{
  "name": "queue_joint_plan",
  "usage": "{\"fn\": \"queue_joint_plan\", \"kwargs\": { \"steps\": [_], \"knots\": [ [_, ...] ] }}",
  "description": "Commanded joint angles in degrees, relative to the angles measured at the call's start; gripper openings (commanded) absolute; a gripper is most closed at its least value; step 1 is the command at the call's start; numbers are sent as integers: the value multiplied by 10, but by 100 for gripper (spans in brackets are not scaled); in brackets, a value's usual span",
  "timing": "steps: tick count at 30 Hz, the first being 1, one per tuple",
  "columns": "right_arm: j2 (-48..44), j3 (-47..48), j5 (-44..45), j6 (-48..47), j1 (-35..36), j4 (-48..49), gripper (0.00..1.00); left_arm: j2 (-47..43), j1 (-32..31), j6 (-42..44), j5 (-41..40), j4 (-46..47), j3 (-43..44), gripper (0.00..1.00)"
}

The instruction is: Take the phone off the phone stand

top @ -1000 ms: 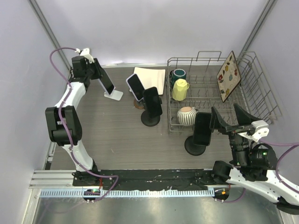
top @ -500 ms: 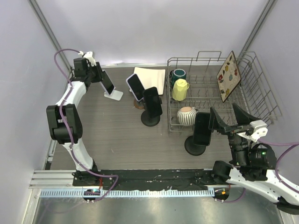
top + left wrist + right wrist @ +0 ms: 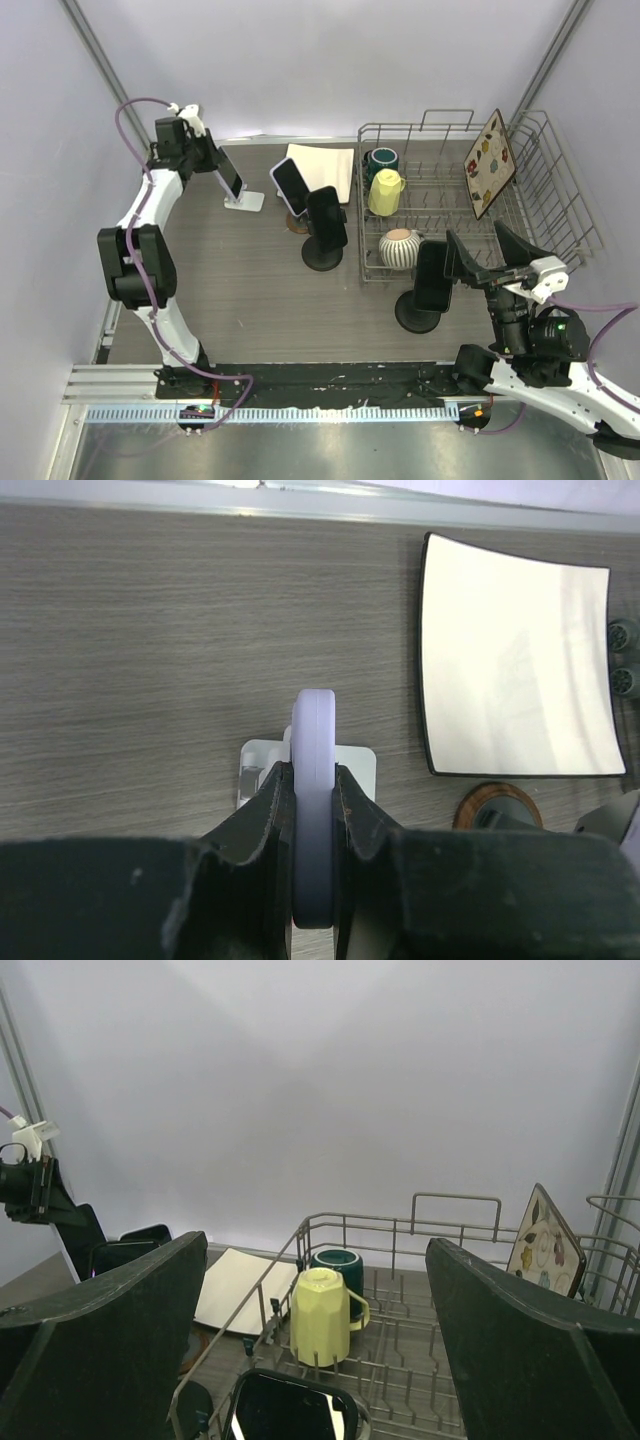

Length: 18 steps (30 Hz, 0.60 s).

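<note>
A: Left wrist: left gripper (image 3: 313, 785) pinching phone (image 3: 316, 720) edge-on, over white stand (image 3: 357, 767), far left.
B: From above, phone narrower than a second ago. Right gripper (image 3: 487, 252) spread, near right.

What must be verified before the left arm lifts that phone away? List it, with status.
1. Left gripper clamped on the phone: ok, fingers press both faces.
2. Phone free of the white stand: cannot tell, the stand's base lies directly beneath it.
3. Stand braced: not ok, nothing holds it.
4. Neighbouring phone apart: ok, a gap shows between them.
5. Right gripper out of the way: ok, open by the dish rack.
</note>
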Motion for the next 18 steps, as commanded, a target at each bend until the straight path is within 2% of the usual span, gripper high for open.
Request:
{"fn": "queue_joint_plan", "kwargs": {
  "steps": [1,9,14,18],
  "knots": [
    [8,6,-7,8,0,2,96,-64,3,0,22,28,53,0],
    [12,5,-11,9,0,0,96,-145,-1,-39,39,36,26,0],
    [19,6,-11,10,-1,-4,96,-195,-5,-75,77,-12,-7,0],
    [22,8,-11,9,-1,-6,96,-253,-5,-120,58,-41,-71,0]
  ]
}}
